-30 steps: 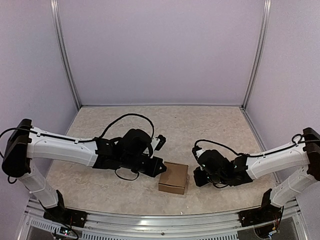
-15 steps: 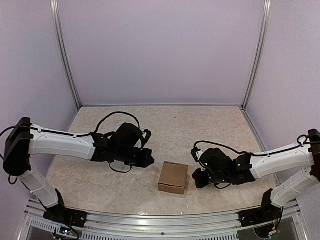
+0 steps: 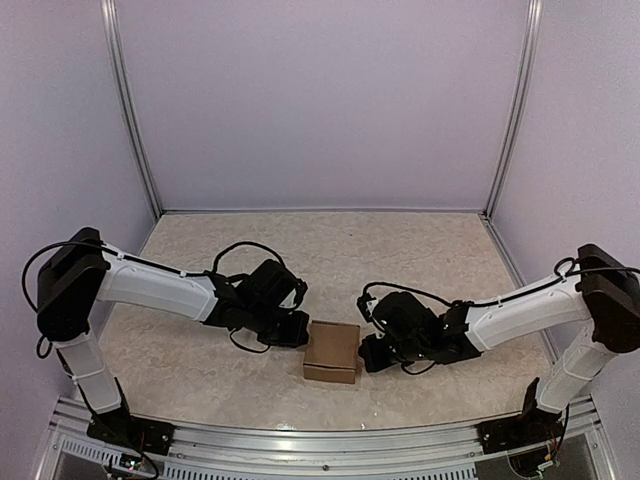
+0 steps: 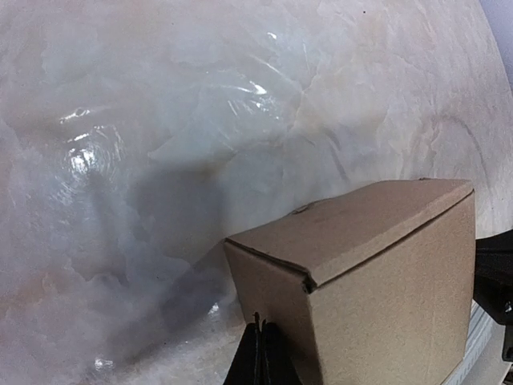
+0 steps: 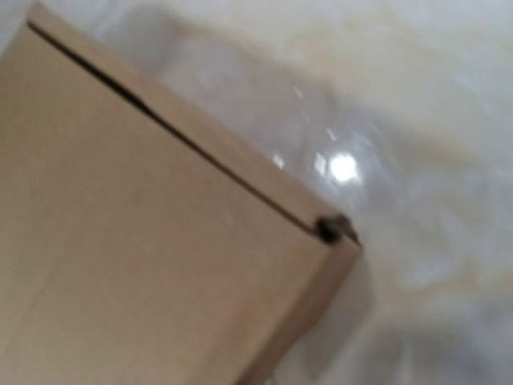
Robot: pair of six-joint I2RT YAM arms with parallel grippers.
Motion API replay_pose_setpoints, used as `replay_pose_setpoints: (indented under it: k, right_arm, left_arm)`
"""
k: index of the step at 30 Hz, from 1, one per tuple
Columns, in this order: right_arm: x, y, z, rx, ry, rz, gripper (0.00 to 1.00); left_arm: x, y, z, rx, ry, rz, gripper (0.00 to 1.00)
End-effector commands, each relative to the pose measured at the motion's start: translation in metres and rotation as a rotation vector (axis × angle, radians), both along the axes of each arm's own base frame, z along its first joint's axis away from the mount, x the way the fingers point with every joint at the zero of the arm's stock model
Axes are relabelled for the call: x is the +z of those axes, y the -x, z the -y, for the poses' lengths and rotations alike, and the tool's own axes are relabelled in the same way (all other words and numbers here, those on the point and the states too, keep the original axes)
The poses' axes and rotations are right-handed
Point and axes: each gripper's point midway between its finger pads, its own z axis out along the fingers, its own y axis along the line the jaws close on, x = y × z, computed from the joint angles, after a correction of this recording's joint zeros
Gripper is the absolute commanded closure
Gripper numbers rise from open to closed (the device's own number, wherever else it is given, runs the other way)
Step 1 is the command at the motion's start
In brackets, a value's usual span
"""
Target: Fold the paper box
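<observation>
The paper box (image 3: 332, 352) is a small closed brown cardboard box standing on the table near the front. My left gripper (image 3: 299, 331) is at its left side. In the left wrist view its fingertips (image 4: 260, 341) are pressed together, shut on nothing, and their tips sit against the box's (image 4: 377, 265) side face. My right gripper (image 3: 369, 353) is against the box's right side. The right wrist view is blurred and half filled by the box (image 5: 152, 241). Its fingers do not show there, so I cannot tell whether it is open or shut.
The beige marbled table (image 3: 330, 250) is closed in by lilac walls with metal posts (image 3: 135, 130) at the back corners. A metal rail (image 3: 320, 440) runs along the near edge.
Both grippers have closed in on the box from either side. The box has shifted a little to the left.
</observation>
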Motion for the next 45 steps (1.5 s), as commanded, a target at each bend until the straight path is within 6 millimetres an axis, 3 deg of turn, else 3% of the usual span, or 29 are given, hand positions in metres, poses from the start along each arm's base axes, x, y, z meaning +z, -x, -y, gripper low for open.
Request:
replay_pose_setpoints:
  k: [1,7,12,17,22,25,31,35,39,40,42,45]
  right_arm:
    - [0.007,-0.014,-0.023,-0.008,-0.058,0.01,1.0]
    - [0.006,-0.027,-0.045,-0.006,-0.069,0.025,1.0]
    - [0.008,-0.045,-0.051,-0.028,-0.055,0.059,1.0]
    - [0.008,-0.065,-0.049,-0.042,-0.049,0.064,1.0]
    - [0.007,-0.07,-0.043,-0.047,-0.035,0.061,1.0]
    - [0.008,-0.07,-0.034,-0.057,-0.012,0.07,1.0]
    - [0.017,-0.075,-0.005,-0.1,0.055,0.116,0.72]
    - [0.034,-0.078,0.019,-0.129,0.125,0.182,0.59]
    - [0.058,-0.081,0.04,-0.155,0.175,0.263,0.41]
    - [0.065,-0.082,0.044,-0.161,0.184,0.284,0.32]
    - [0.079,-0.083,0.052,-0.167,0.201,0.321,0.05]
    - [0.1,-0.084,0.063,-0.178,0.223,0.369,0.0]
  left_arm:
    - [0.006,-0.005,0.004,-0.002,0.041,-0.019,1.0]
    - [0.01,-0.012,-0.006,0.022,0.052,-0.021,1.0]
    - [0.011,-0.023,-0.009,0.03,0.056,-0.016,1.0]
    - [0.009,-0.038,-0.021,0.068,0.03,0.0,1.0]
    - [0.013,-0.051,-0.038,0.105,-0.042,0.045,0.99]
    - [0.018,-0.054,-0.047,0.123,-0.07,0.066,0.89]
    - [0.032,-0.06,-0.071,0.17,-0.154,0.118,0.61]
    - [0.048,-0.061,-0.086,0.184,-0.193,0.171,0.51]
    - [0.083,-0.062,-0.1,0.209,-0.199,0.251,0.39]
    - [0.091,-0.063,-0.104,0.214,-0.211,0.271,0.35]
    - [0.11,-0.064,-0.112,0.224,-0.224,0.313,0.24]
    - [0.14,-0.065,-0.125,0.248,-0.239,0.382,0.13]
